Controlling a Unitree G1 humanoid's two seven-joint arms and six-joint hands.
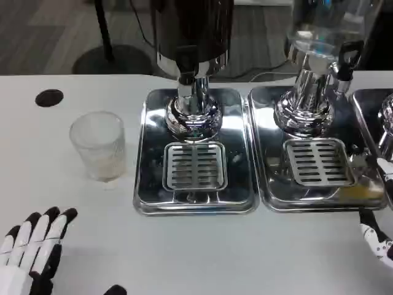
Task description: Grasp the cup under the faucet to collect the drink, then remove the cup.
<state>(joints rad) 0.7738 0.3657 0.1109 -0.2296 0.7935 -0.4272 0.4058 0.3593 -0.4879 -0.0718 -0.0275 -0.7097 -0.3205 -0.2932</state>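
Note:
A clear ribbed cup [98, 145] stands upright on the white table, left of the middle steel tray [147, 184]. That tray carries a dark drink dispenser [193, 37] on a chrome base, with a slotted drip grate [194, 166] in front of it. My left hand [34, 249] hovers above the table at the bottom left, fingers spread and holding nothing, well below the cup. At the right edge, only a few fingers of my right hand [377, 236] show; their pose is unclear.
A second steel tray [270, 184] with a clear dispenser [313, 67] and black tap lever [349, 58] stands to the right, and a third tray's edge [368, 123] shows at far right. A black round spot [49, 97] marks the table at back left.

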